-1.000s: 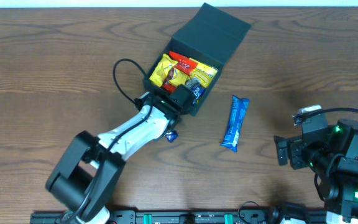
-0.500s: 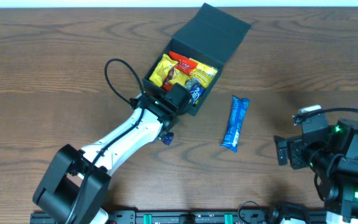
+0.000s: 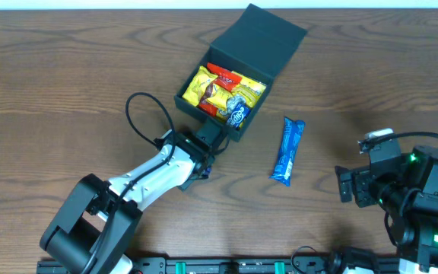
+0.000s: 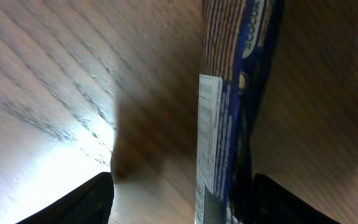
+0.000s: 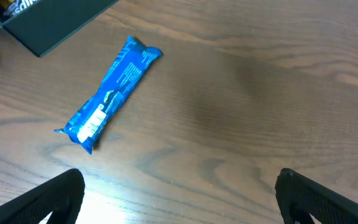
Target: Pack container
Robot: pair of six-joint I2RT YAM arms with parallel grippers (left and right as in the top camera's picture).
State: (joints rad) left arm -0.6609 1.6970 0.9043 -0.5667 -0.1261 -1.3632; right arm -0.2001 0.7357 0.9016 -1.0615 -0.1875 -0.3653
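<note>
Dark green square cardboard container (image 3: pixel 265 42): left gripper (image 3: pixel 210 144) backed off to 7 o'clock, jaws apart astride blue foil packet (image 4: pixel 229 124); I judge next pickup. Right gripper (image 5: pixel 180 176) wide, empty.

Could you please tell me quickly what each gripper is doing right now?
Left gripper: open, straddling a dark blue packet.
Right gripper: open, empty.

left arm (image 3: pixel 158 169) has drawn its jaws back off the container (image 3: pixel 268 44) rim.
</note>
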